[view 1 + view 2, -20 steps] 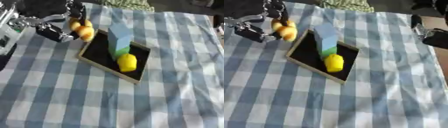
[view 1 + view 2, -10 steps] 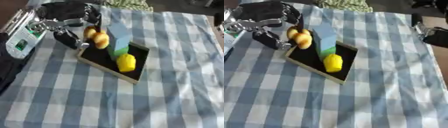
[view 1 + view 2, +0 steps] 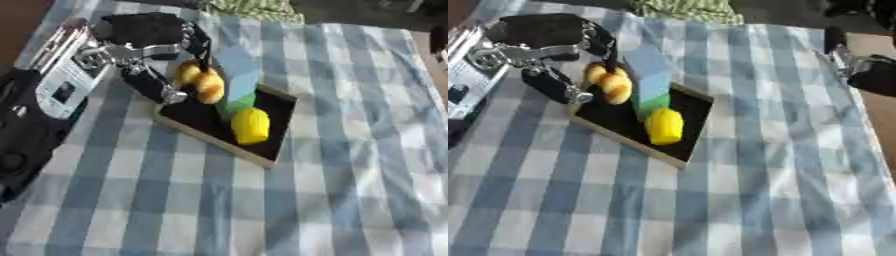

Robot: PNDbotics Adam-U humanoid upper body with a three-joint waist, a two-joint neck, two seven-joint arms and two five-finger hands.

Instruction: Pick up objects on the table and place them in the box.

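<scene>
My left hand [image 3: 153, 52] is shut on an orange-yellow lumpy object [image 3: 201, 81], holding it just above the left end of the black shallow box [image 3: 271, 112]. A yellow lemon-shaped thing [image 3: 250, 125] lies inside the box. A tall light-blue block [image 3: 236, 70] stands there on a green base [image 3: 234, 104]. My right hand [image 3: 864, 70] shows at the right edge in the right eye view, over the tablecloth's border; its fingers are not clear.
A blue-and-white checked cloth [image 3: 332, 190] covers the table. A green-striped cloth [image 3: 254, 7] lies at the far edge. My left arm's black and silver parts [image 3: 35, 115] fill the left side.
My left hand has carried the orange-yellow object rightward, from beside the box to over its left end. The camera has barely shifted.
</scene>
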